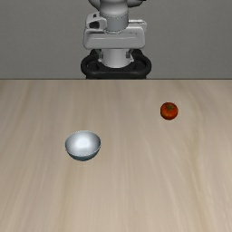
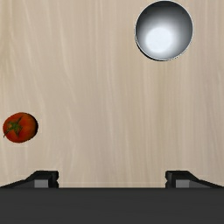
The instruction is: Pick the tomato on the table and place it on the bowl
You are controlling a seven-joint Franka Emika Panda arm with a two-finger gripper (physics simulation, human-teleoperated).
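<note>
The tomato (image 1: 169,111) sits on the surface (image 1: 36,109) in the right half of the exterior frame, at about mid-height, stem cap up and touching nothing. In the wrist view the tomato (image 2: 19,128) lies off to one side of the tool (image 2: 112,179), past the line of one fingertip and not within the gap. The coming move therefore looks like a sideways shift toward the exterior view's right, a reach forward, then a descent. The fruit is round (no long axis to speak of), so I judge no wrist turn is needed. The tool's fingers stand wide apart, with nothing between them. The bowl (image 1: 83,145) rests empty in the lower left of the exterior frame, well apart from the tomato, on the other side of the tool.
</note>
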